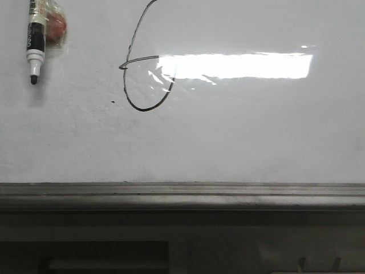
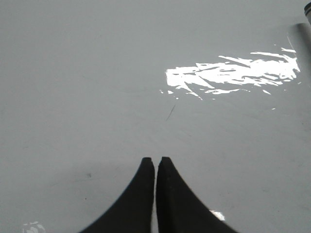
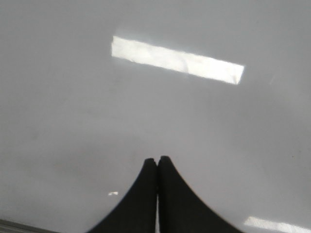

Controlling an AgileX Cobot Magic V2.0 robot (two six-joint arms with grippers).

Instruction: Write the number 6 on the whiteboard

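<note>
The number 6 is a thin black line on the whiteboard, left of centre in the front view; its stem runs off the top edge and its loop crosses a bright reflection. A marker lies against the board at the upper left, tip down, with clear wrap and something red behind it. Neither gripper appears in the front view. In the left wrist view my left gripper is shut on nothing over bare board. My right gripper is likewise shut and empty over the board.
A grey tray ledge runs along the board's lower edge, and its corner shows in the right wrist view. A tiny black speck sits left of the loop. A grey rod-like thing lies at the left wrist view's edge.
</note>
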